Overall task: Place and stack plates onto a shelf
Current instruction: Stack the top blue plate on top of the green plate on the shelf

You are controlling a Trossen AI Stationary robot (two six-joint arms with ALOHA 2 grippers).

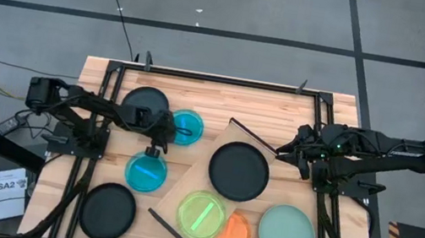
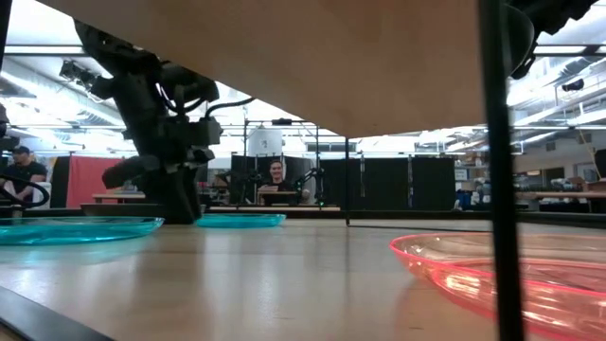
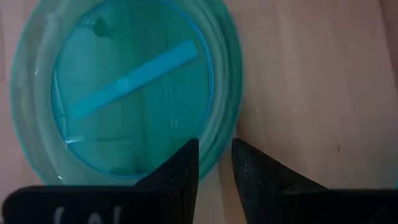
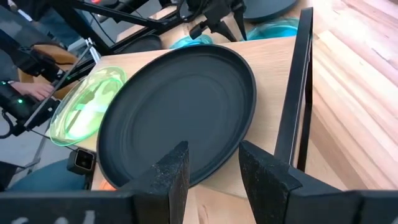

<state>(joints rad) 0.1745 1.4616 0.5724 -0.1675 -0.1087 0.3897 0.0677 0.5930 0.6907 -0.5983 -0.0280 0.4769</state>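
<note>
The shelf (image 1: 185, 185), a light board with dark end strips, stands slantwise, raised well above the table. On it rest a large black plate (image 1: 238, 171) and a green plate (image 1: 201, 215). An orange plate (image 1: 236, 237) lies partly under the shelf. My left gripper (image 1: 158, 151) is low over the far rim of a teal plate (image 1: 146, 173) that lies flat on the table. It is open by a narrow gap, one finger on each side of the rim (image 3: 219, 152). My right gripper (image 4: 214, 177) is open at the shelf's far end, just off the black plate's rim (image 4: 205, 168). My left gripper comes at the teal plate from above, pointing down, with one finger (image 3: 183, 171) over the plate's inside and the other (image 3: 255, 174) outside its rim. I cannot tell whether either finger touches the rim. The plate lies flat on the table.
A second teal plate (image 1: 186, 126) and a black plate (image 1: 147, 102) lie near the far edge. Another black plate (image 1: 107, 210) lies near the left corner, and a mint-green plate (image 1: 287, 233) lies to the right of the shelf. Black frame rails (image 1: 219, 77) edge the table. People sit in the room behind.
</note>
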